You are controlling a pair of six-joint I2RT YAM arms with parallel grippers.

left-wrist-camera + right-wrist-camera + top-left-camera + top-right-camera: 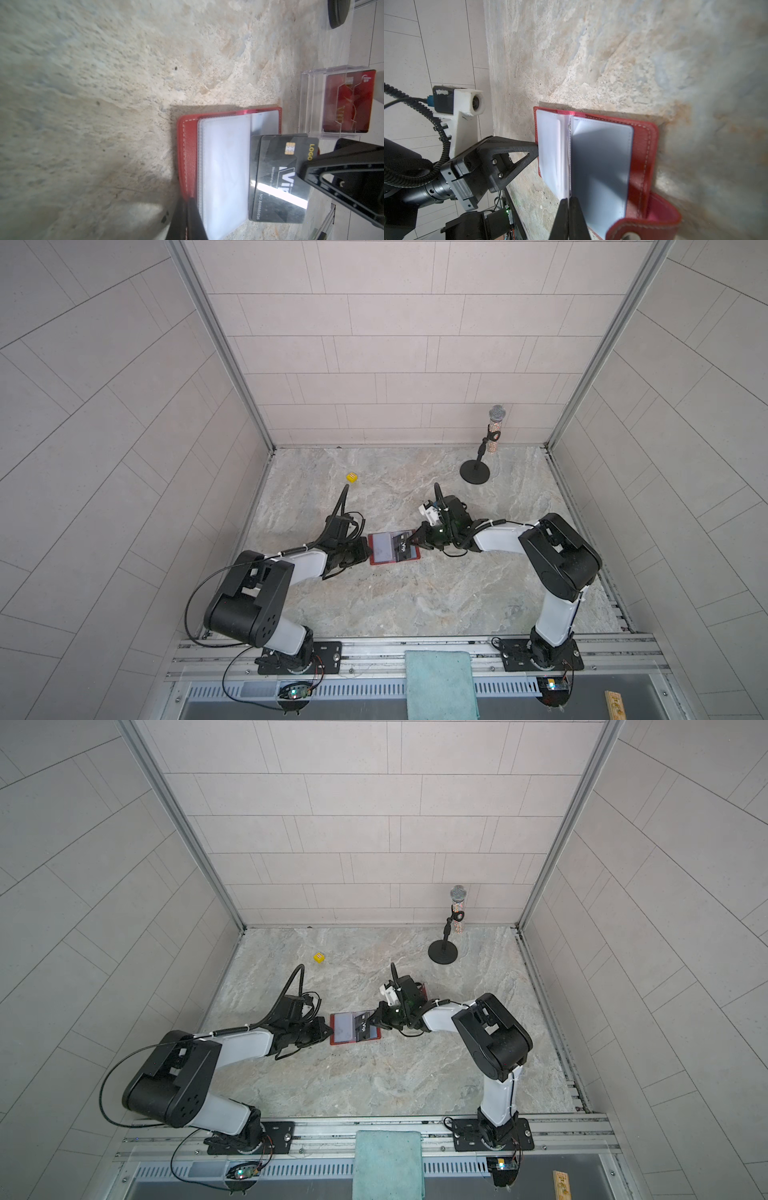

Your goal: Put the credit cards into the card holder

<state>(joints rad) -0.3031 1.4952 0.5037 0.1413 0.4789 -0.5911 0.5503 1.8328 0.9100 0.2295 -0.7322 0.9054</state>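
The card holder (381, 548), a red book-style wallet, lies open at the table's middle with its clear sleeves up, in both top views (344, 1029). My left gripper (187, 199) is shut on the edge of its red cover (188, 158). One black credit card (276, 182) with white "VIP" lettering hangs tilted over the wallet's right half. My right gripper (568, 199) is shut on that card's outer end; one of its fingers (311, 168) shows on the card. In a top view the card (402, 548) sits between the two grippers.
A clear acrylic stand (311, 99) holding a red card (349, 104) stands just behind the right arm. A microphone on a round base (476, 472) is at the back right, a yellow die (351, 477) at the back left. A teal cloth (439, 680) hangs over the front rail.
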